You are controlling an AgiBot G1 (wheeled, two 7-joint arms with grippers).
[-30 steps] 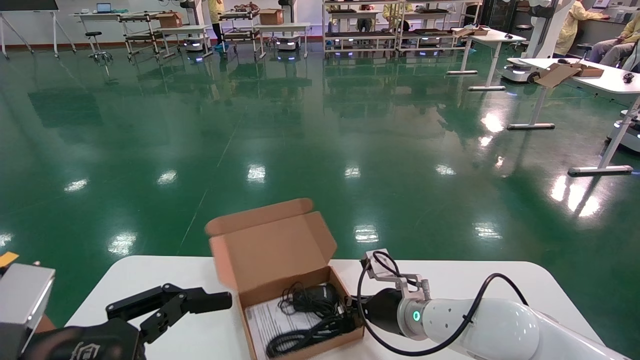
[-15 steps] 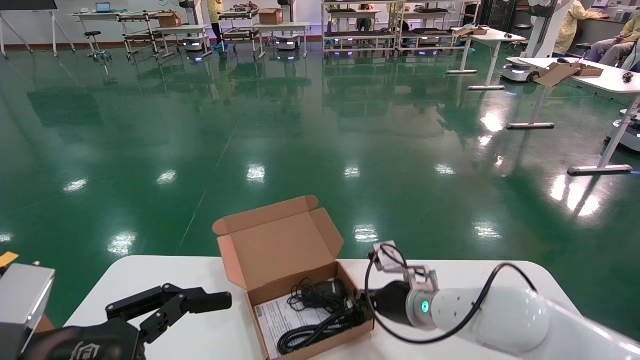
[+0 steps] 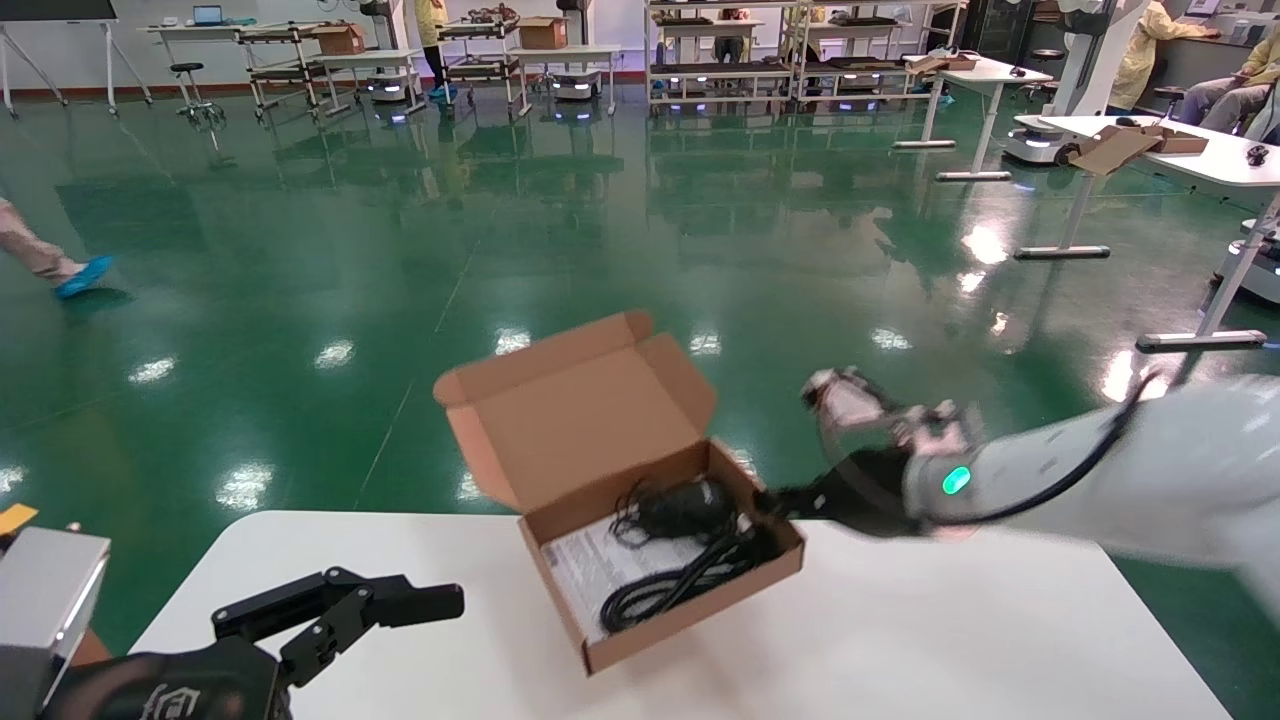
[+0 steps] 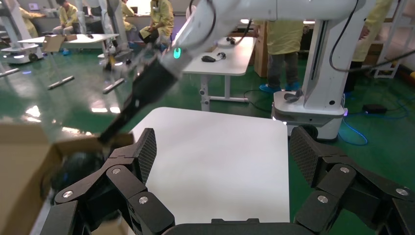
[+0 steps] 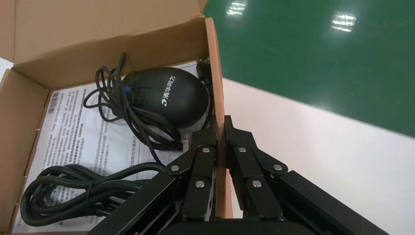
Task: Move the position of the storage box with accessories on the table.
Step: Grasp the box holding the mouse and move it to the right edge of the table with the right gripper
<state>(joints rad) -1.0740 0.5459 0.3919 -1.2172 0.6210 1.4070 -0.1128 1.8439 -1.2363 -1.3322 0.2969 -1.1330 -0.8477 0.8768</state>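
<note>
Right gripper clamped on right wall of box, one finger inside, one outside. Box lifted off table, tilted, lid open. Inside: one black mouse with white Chinese lettering, unreadable here; one coiled black cable; one printed sheet with barcode at a corner, text too small to read. Left gripper spread wide and empty, high over table's near-left part.
</note>
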